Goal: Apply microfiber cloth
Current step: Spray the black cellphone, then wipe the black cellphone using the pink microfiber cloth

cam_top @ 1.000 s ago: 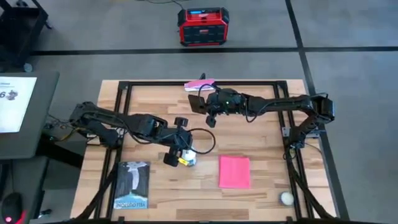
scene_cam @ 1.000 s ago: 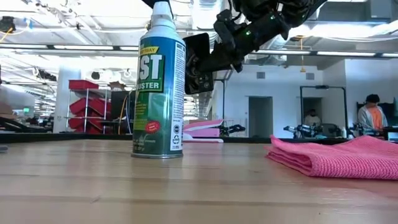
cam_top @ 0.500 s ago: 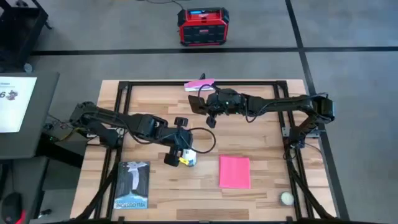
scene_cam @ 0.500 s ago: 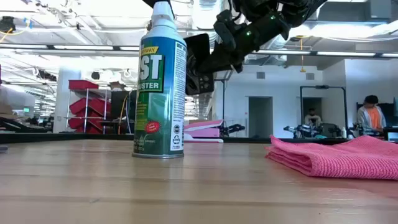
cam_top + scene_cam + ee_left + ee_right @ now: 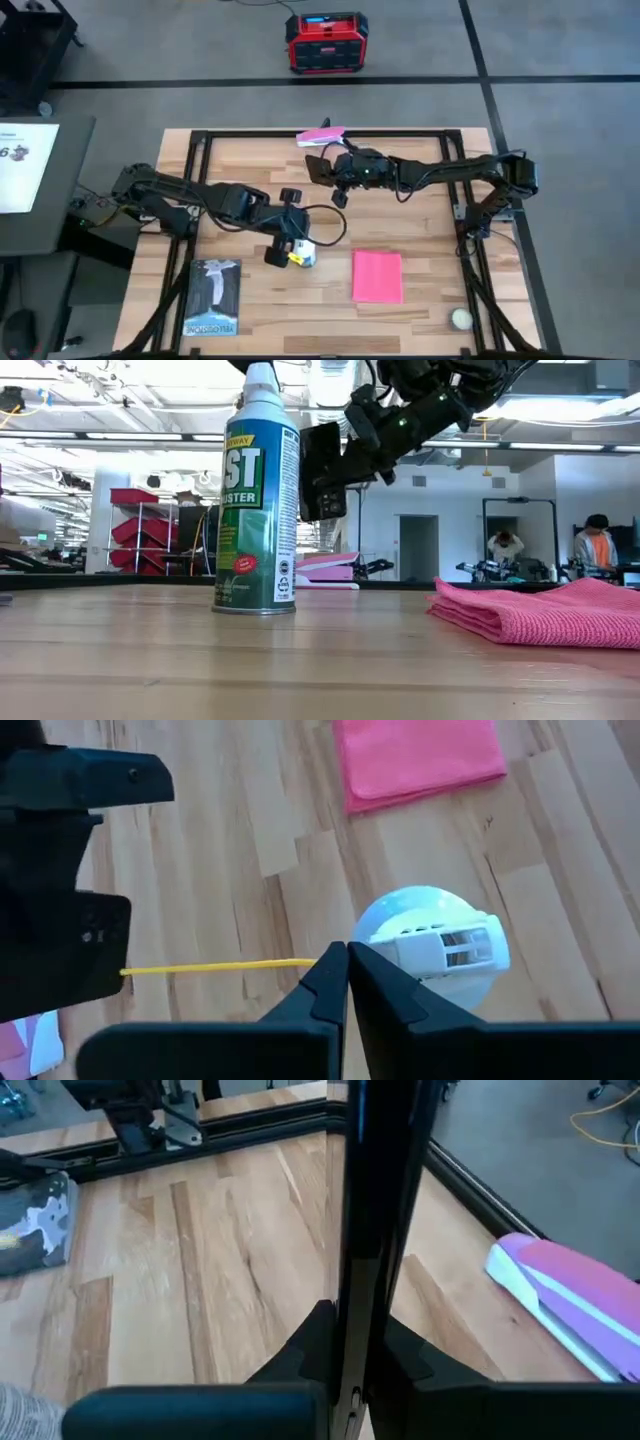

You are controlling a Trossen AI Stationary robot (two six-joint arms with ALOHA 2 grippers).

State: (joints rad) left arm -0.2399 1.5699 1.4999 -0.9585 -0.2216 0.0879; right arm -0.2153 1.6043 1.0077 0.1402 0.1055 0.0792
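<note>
The pink microfiber cloth (image 5: 377, 276) lies folded flat on the wooden table right of centre, also seen in the low view (image 5: 540, 610) and left wrist view (image 5: 415, 755); no gripper touches it. My right gripper (image 5: 335, 172) hangs over the table's far middle, shut on a black phone (image 5: 315, 168). My left gripper (image 5: 297, 247) is shut right above a green spray can (image 5: 256, 490) that stands upright left of the cloth. A thin yellow straw (image 5: 220, 965) sticks out sideways from the can's white cap (image 5: 430, 945). My right gripper pinches the phone's two flat faces between its two fingers at the end nearest the arm (image 5: 365, 1330). The fingers slant down from the table's right. The phone (image 5: 320, 470) is lifted well clear of the table, standing on edge. My left gripper's shut fingertips (image 5: 347, 960) stand at the can's white cap; I cannot tell whether they touch it.
A pink-and-white flat item (image 5: 322, 136) lies at the table's far edge. A magazine (image 5: 212, 297) lies at the near left and a white ball (image 5: 460, 318) at the near right. A red device (image 5: 323, 42) stands on the floor beyond the table.
My right gripper has tipped a little with the phone, which hangs slightly lower and more tilted than before. The can and the cloth have stayed in place.
</note>
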